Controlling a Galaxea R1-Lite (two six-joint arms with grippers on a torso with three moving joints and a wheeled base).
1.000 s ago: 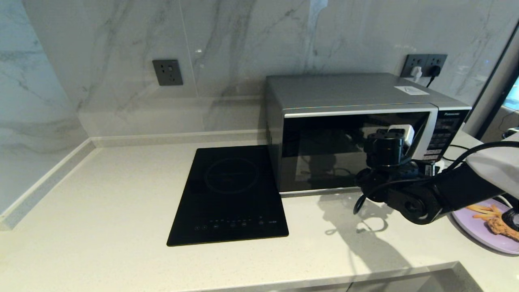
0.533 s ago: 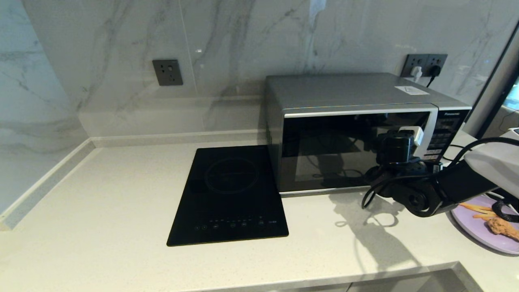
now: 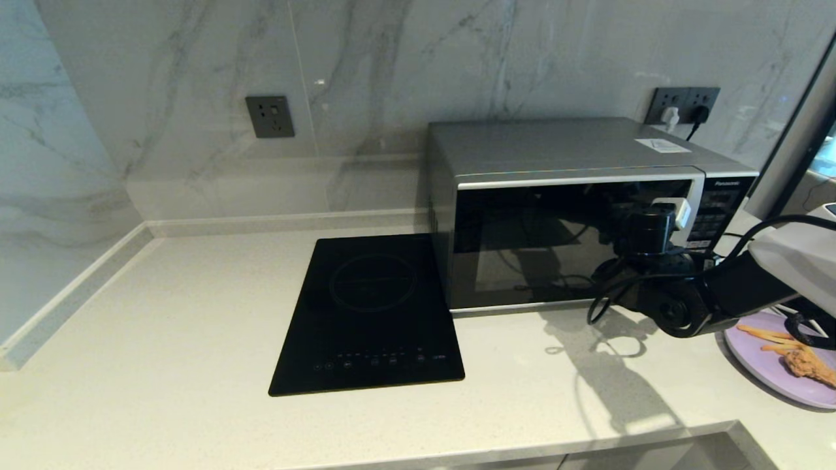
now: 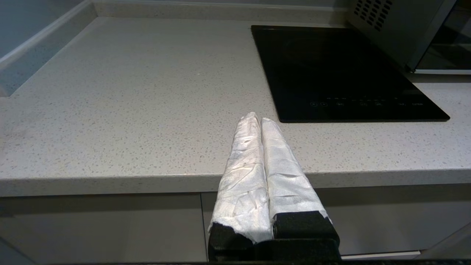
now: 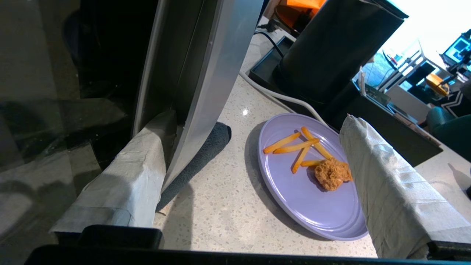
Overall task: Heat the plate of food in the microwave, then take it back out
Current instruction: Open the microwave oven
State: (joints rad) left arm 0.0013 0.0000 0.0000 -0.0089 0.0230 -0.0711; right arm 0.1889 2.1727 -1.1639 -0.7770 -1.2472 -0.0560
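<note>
1. We see a pale speckled stone worktop point(image 3: 163, 313) running into a corner, backed by grey-veined marble wall panels point(image 3: 392, 72) with a low upstand along the joint.
2. A dark wall socket point(image 3: 270, 116) sits alone on the wall towards our left; a double socket point(image 3: 684, 104) with a white and a black plug in it is behind the far corner of the microwave.
3. A flat black induction cooktop point(image 3: 369, 313) lies on the worktop, just beside the microwave's left side.
4. The microwave point(image 3: 562, 156) stands at the back right, its dark glass door shut, with a white label on its top.
5. The plate of food point(image 5: 305, 184) rests on the worktop to the right of the microwave, near the front edge, with orange fries and a brown fried piece on it.
6. Our right hand point(image 5: 254, 147) is at the door's right edge, fingers spread wide: one wrapped finger point(image 5: 136, 165) lies against the glass behind the curved silver handle point(image 5: 206, 81), the other point(image 5: 386, 184) hangs over the plate. It holds nothing.
7. Our left hand point(image 4: 259, 121) is parked low before the worktop's front edge, its two wrapped fingers pressed together and empty.
8. Behind the plate stand a dark appliance point(image 5: 331, 48) and a white cable point(image 5: 279, 95); a bright room shows beyond.
</note>
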